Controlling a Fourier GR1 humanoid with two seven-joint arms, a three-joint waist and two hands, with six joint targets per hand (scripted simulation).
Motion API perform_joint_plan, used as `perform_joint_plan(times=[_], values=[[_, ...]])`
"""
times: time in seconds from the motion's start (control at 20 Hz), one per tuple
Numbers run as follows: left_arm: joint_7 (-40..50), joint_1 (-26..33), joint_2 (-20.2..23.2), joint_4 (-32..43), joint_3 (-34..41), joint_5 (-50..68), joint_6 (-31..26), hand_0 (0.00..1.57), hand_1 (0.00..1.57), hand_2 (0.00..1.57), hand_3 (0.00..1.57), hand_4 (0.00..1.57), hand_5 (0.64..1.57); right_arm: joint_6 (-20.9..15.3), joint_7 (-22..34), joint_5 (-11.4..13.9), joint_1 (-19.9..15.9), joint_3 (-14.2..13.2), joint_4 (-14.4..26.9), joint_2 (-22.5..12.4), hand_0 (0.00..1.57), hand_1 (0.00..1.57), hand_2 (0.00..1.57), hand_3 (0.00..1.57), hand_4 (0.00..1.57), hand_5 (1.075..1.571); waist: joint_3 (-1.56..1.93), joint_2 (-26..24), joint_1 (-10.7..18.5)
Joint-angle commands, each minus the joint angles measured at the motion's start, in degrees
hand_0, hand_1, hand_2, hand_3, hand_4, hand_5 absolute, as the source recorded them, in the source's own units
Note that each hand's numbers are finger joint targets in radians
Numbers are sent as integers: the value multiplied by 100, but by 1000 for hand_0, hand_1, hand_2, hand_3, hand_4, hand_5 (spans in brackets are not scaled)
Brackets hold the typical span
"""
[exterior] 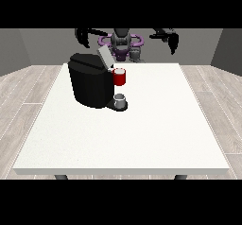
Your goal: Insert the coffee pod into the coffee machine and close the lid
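Hands are hanging high at the far side, both well back from everything on the bench [142,139]; more on them below, since the nearer things set the problem. Nearest the camera, bare white bench is stretching out. Beyond it, a small grey thing [120,99] is sitting on the dark tray at the foot of the machine [90,84]; it looks like a cup, though that cannot be told for sure. Just above it, a red thing at the machine [120,77] is showing under the lid [104,56], which is tilting up and open.

Farther back, the hand at the view's left [83,36] and the hand at the view's right [170,38] are hovering above the far edge, neither touching anything. Whether their fingers are spread or curled cannot be told.

The grey thing is lying toward the camera and below both hands. Judging by position, the hand at the view's left is sitting over the machine body, while the other has the more open path down to the tray.
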Motion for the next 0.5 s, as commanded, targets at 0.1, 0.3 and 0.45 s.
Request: perform_joint_plan(times=[0.1,0.3,0.45], values=[[7,397,97,-570,-179,84,205,0,0,0,0,0,1571,74,-62,-62,-567,-108,448,53,0,0,0,0,0,1571,0,480,-140],[637,252,241,-1059,-178,355,177,0,0,0,0,0,1571,150,-396,54,-698,-114,877,41,0,0,0,0,0,1571,1,600,-114],[511,601,202,-1261,-332,308,286,0,0,0,0,0,1571,-4,-175,217,-903,37,969,177,0,0,0,0,0,1571,-1,545,-197]])
